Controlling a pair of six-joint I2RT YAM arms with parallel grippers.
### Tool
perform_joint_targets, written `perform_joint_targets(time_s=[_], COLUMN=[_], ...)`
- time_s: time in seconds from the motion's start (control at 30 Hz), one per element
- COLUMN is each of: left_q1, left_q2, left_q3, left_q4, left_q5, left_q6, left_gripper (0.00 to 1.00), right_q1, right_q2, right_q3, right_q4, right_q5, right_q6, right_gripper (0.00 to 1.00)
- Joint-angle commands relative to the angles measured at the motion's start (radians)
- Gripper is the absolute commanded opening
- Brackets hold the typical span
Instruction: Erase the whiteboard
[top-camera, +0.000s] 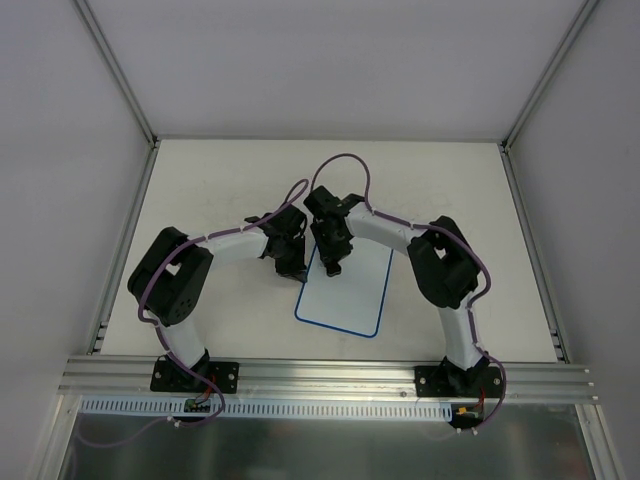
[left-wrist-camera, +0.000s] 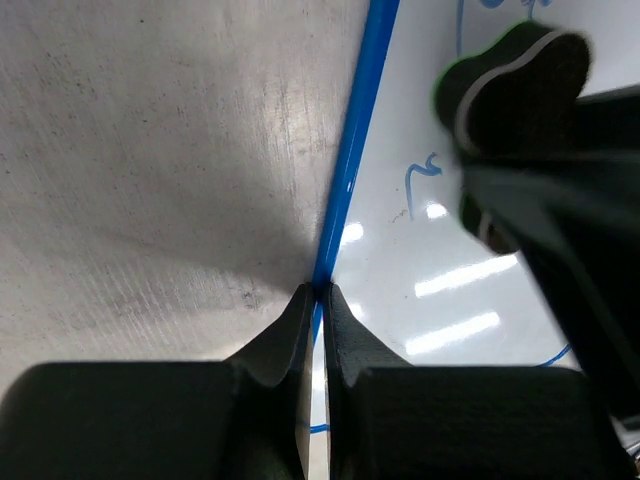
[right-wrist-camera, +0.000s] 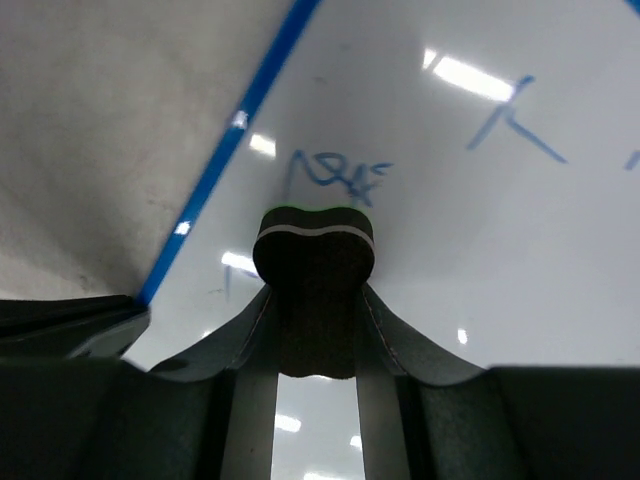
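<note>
The whiteboard (top-camera: 345, 295) lies flat on the table, white with a thin blue rim, between the two arms. Blue handwritten marks (right-wrist-camera: 335, 175) show on its face, and further strokes (right-wrist-camera: 515, 125) to the right. My right gripper (right-wrist-camera: 315, 290) is shut on a small dark eraser (right-wrist-camera: 314, 250) with a green top edge, held just over the board near its left rim. The eraser (left-wrist-camera: 520, 85) also appears in the left wrist view. My left gripper (left-wrist-camera: 320, 290) is shut, its fingertips together right at the board's blue left rim (left-wrist-camera: 350, 170). From above, both grippers' fingers sit about midway along the board's left side.
The board rests on a pale table (top-camera: 230, 180) enclosed by white walls. Metal rails (top-camera: 125, 240) run along the left and right sides, and an aluminium beam (top-camera: 320, 375) carrying the arm bases runs along the near edge.
</note>
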Motion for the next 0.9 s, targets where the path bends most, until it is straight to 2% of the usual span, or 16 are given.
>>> perform_joint_targets(time_s=[0.0,0.27,0.4,0.5,0.63,0.87], left_q1=[-0.01,-0.008,-0.008,-0.008,-0.008,-0.008], left_q2=[0.091,0.082,0.082,0.084,0.085,0.077], left_q3=[-0.081,-0.088,-0.086,-0.08,-0.068,-0.039], left_q4=[-0.112,-0.112,-0.112,-0.112,-0.112,-0.112], left_q5=[-0.152,-0.152,-0.152,-0.149,-0.144,-0.132], left_q6=[0.033,0.036,0.034,0.036,0.034,0.031], left_gripper=[0.0,0.0,0.0,0.0,0.0,0.0], right_q1=[-0.11,-0.371,-0.434,-0.437,-0.425,-0.237], right_q2=[0.004,-0.091,-0.16,-0.188,-0.193,-0.187], right_q3=[-0.062,-0.197,-0.271,-0.281,-0.314,-0.332], right_q4=[-0.121,-0.052,-0.012,-0.01,0.046,0.097], right_q5=[0.106,0.08,0.057,0.062,-0.047,-0.155], right_q6=[0.071,0.155,0.201,0.209,0.22,0.259], right_gripper=[0.0,0.0,0.0,0.0,0.0,0.02])
